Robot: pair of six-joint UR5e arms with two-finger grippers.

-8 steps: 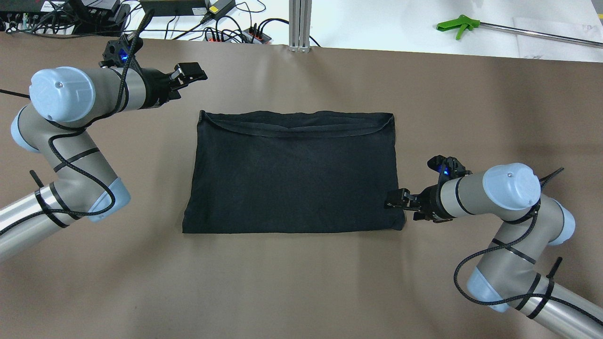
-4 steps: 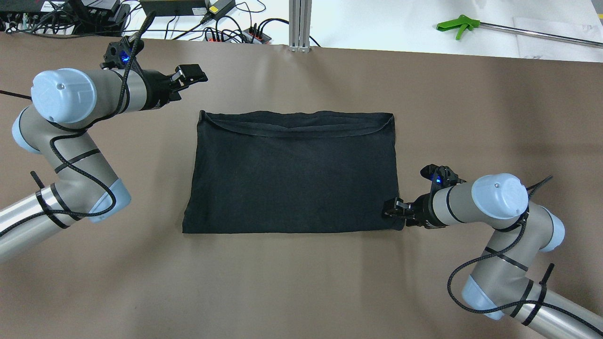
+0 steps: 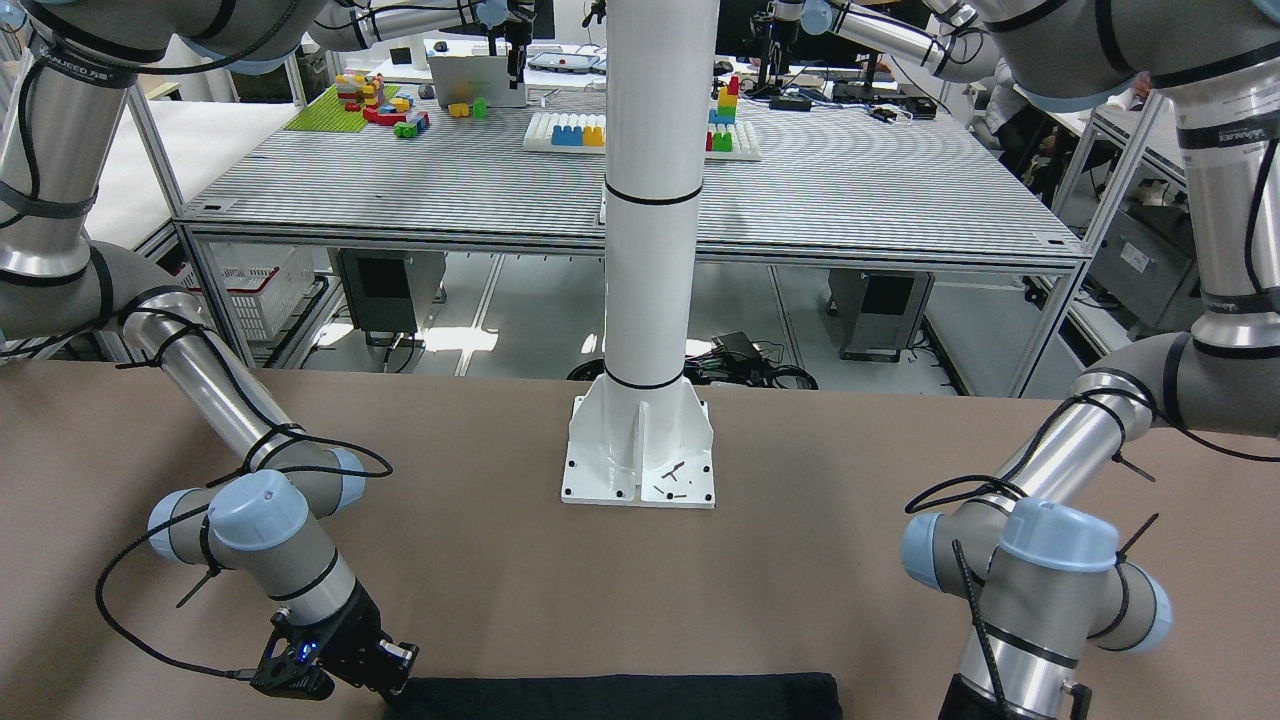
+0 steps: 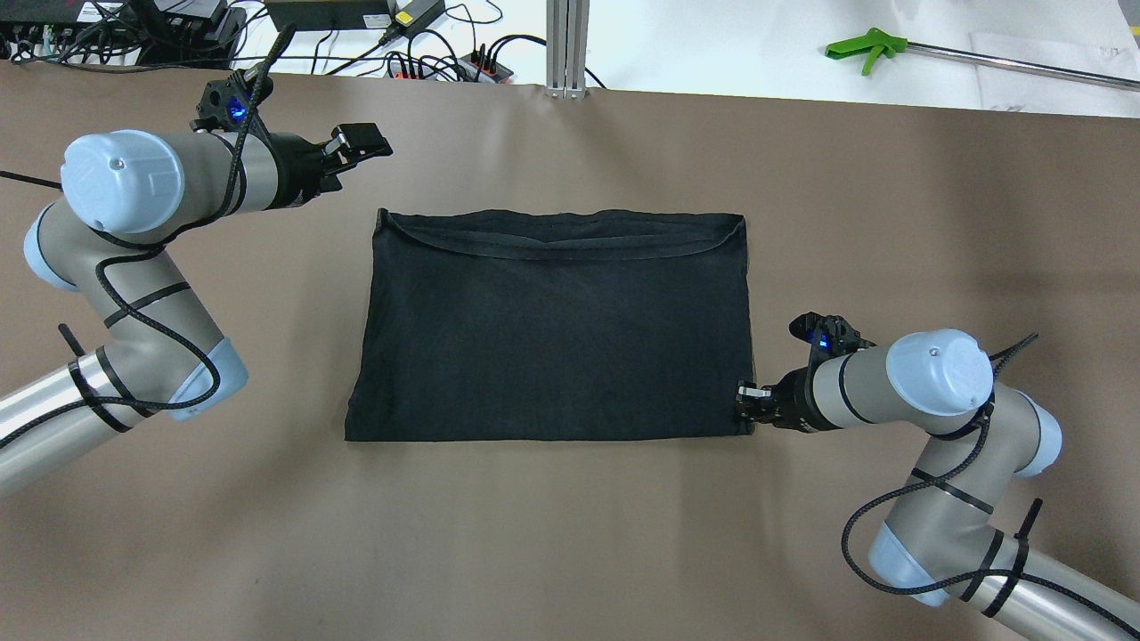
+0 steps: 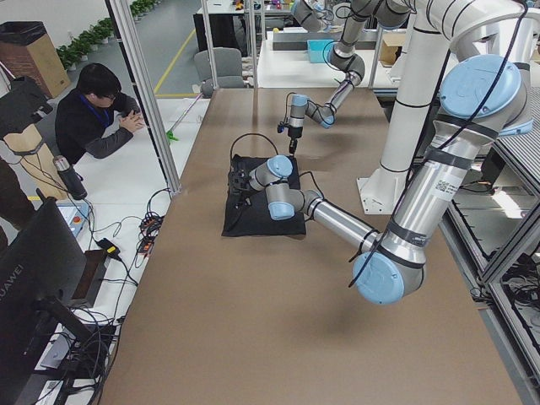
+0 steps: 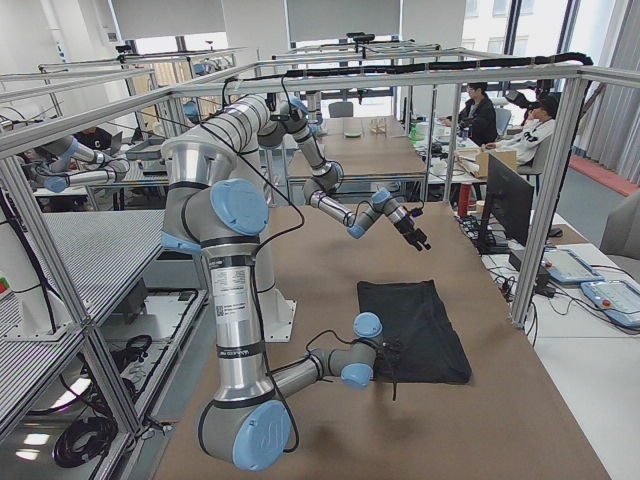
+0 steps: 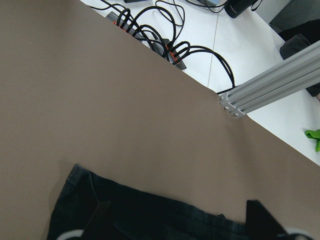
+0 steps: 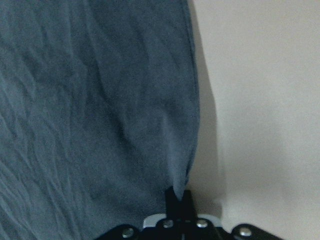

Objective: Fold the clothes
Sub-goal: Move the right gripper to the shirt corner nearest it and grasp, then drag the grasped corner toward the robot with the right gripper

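The clothes (image 4: 552, 338), one black garment folded into a rectangle, lie flat in the middle of the brown table (image 4: 570, 534). At the near right corner the right gripper (image 4: 743, 405) sits low on the cloth. From overhead its jaws are lost against the black, but the right wrist camera shows them pinched together with the garment's edge drawn up between them. That view is soft and takes in only weave and bare table.

Farther off, a curved hem band (image 4: 561, 251) runs along the far edge. Beyond the far left corner the left gripper (image 4: 363, 142) hangs clear of the fabric. The left wrist camera shows its fingertips (image 7: 260, 217) well apart above that corner.

The front-facing camera cuts off all but a thin strip of the clothes at its bottom edge, and the left gripper falls below its frame. It does show the white pedestal (image 3: 645, 250) bolted to the table.

Past the table a white bench (image 4: 757, 44) carries a power strip (image 4: 445, 67), cables, an aluminium post (image 4: 567, 44) and a green-handled grabber (image 4: 864, 44). Only the side views show seated people (image 5: 97, 114) at desks.
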